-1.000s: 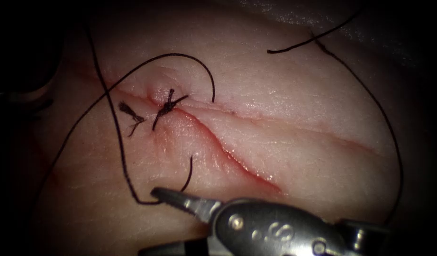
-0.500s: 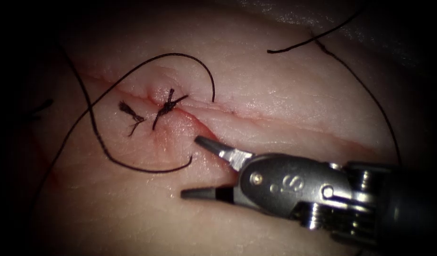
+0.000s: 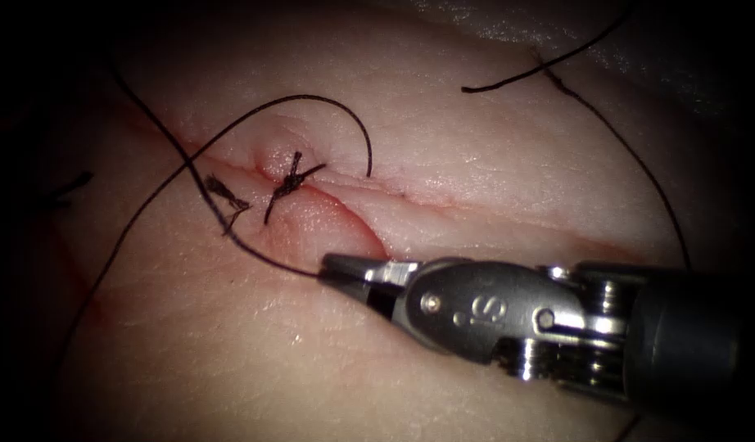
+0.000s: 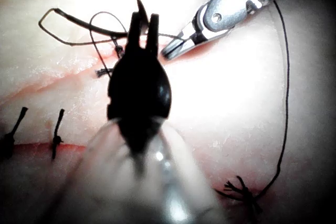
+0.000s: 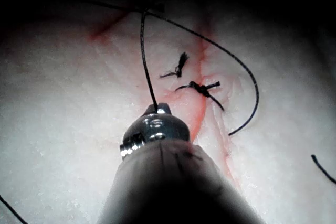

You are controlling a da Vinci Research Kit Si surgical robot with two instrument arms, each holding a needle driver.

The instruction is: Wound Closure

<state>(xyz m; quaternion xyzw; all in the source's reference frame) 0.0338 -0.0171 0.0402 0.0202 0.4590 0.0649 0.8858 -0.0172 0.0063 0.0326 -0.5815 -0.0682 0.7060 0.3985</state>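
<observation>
The tissue (image 3: pixel 492 172) has a reddish cut (image 3: pixel 357 221) with a tied knot (image 3: pixel 287 184) at its upper end. My right tool (image 3: pixel 328 266) lies across the cut, its jaws shut on the end of a dark thread (image 3: pixel 230 233) just left of the cut. That strand runs up and left from the tips, as in the right wrist view (image 5: pixel 147 61). My left tool (image 4: pixel 144 24) is a dark shape with jaws parted. A thin pointed sliver (image 4: pixel 139 3) that looks like the needle's tip sticks out past them, clear of the tissue. The right tool (image 4: pixel 173 51) lies beside it.
A cut end of thread (image 3: pixel 226 196) lies left of the knot. A curl of thread (image 3: pixel 345 110) arcs over the knot, and a long strand (image 3: pixel 656 196) sweeps down the right side. Red fluid tints the cut's edges. Earlier stitches (image 4: pixel 55 135) cross the cut.
The right tool came up from the bottom edge with open jaws, moved to the thread's loose end and shut on it. The slack loop left of the cut has drawn out straighter.
</observation>
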